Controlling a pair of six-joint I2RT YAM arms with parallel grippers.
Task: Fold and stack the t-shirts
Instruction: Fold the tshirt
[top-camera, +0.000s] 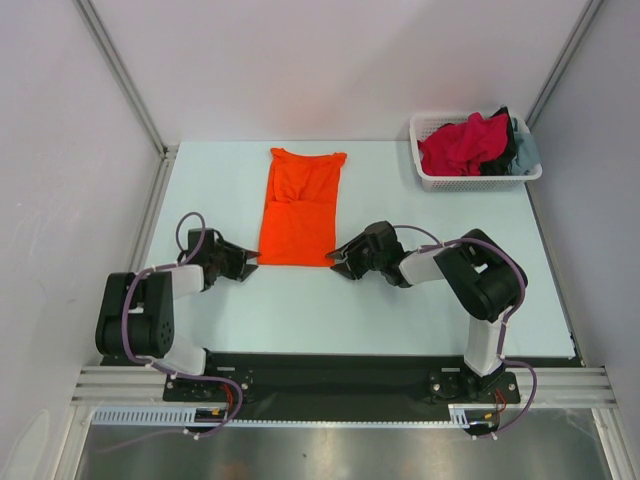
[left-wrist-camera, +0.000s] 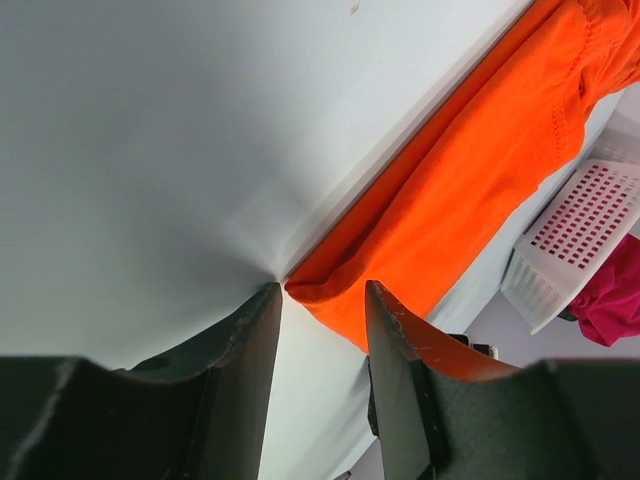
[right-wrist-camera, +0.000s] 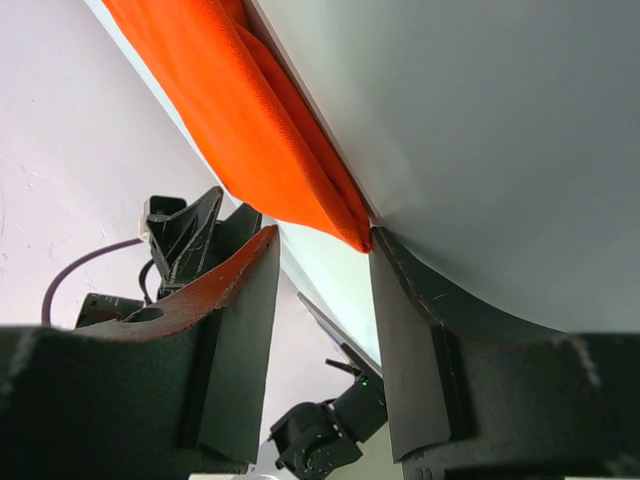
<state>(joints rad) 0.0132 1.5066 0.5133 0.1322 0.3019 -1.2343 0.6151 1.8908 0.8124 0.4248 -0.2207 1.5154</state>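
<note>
The bright orange t-shirt (top-camera: 300, 215) lies flat mid-table, folded lengthwise into a narrow strip with the collar at the far end. My left gripper (top-camera: 250, 257) is open at its near left corner. In the left wrist view (left-wrist-camera: 322, 290) that corner of the shirt (left-wrist-camera: 470, 180) sits just between the fingertips, unclamped. My right gripper (top-camera: 336, 259) is open at the near right corner. In the right wrist view (right-wrist-camera: 323, 235) the shirt's corner (right-wrist-camera: 230, 120) touches the right finger (right-wrist-camera: 400, 290).
A white mesh basket (top-camera: 470, 181) stands at the table's far right corner, holding a crimson-pink shirt (top-camera: 460, 145), a black one (top-camera: 503, 160) and a grey-blue one (top-camera: 526, 155). The basket also shows in the left wrist view (left-wrist-camera: 585, 220). White walls enclose the table.
</note>
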